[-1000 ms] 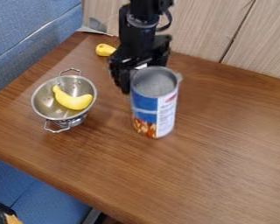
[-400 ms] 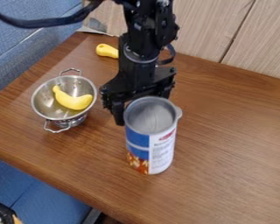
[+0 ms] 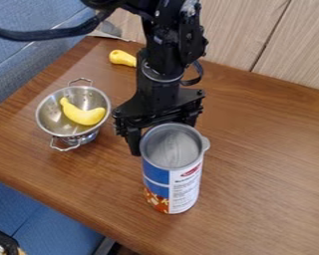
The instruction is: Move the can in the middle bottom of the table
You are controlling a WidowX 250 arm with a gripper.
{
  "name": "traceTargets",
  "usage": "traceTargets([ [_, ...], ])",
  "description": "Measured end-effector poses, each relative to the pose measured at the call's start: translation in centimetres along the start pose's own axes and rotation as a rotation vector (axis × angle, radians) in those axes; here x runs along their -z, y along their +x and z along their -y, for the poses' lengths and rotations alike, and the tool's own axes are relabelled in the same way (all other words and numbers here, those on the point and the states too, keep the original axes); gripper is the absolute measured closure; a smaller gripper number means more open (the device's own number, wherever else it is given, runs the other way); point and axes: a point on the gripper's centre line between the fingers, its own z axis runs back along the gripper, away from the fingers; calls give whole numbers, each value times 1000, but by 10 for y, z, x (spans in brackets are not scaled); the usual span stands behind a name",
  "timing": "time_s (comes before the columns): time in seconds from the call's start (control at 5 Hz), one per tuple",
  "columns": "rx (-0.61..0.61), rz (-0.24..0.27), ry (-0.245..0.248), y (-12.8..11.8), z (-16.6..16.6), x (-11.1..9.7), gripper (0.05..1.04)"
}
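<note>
One can (image 3: 185, 187), upright at lower middle of table (image 3: 268, 194), has been brought nearer front edge; goal judged almost met. Just behind, gripper (image 3: 161, 125) has been shifted forward too; whether can is gripped cannot be told. Beyond, colander (image 3: 50, 117) and banana (image 3: 82, 115) are left unmoved.

Soft, fairly bright light covers the brown wood-grain table (image 3: 262, 164), where a pale, diffuse sheen lies toward the right. Small bright glints mark the silver metal colander (image 3: 48, 119), and faint shade sits beneath it. The tall cylindrical can with a blue-and-white label (image 3: 173, 182) shows a light grey gleam inside its open top. The jointed black robot arm (image 3: 163, 62) is mostly deep, dark tone, broken by little highlights on its upper parts. The light's exact source cannot be told.
</note>
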Motion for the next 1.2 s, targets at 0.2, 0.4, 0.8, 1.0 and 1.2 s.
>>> traceTargets([
  [0.2, -3, 3, -11, 3, 4, -3, 83],
  [0.4, -69, 15, -41, 21, 4, -15, 83],
  [0.8, -206, 61, -167, 59, 8, -58, 83],
  [1.0, -228, 120, -200, 68, 6, -73, 83],
  [1.2, -228, 120, -200, 68, 6, -74, 83],
])
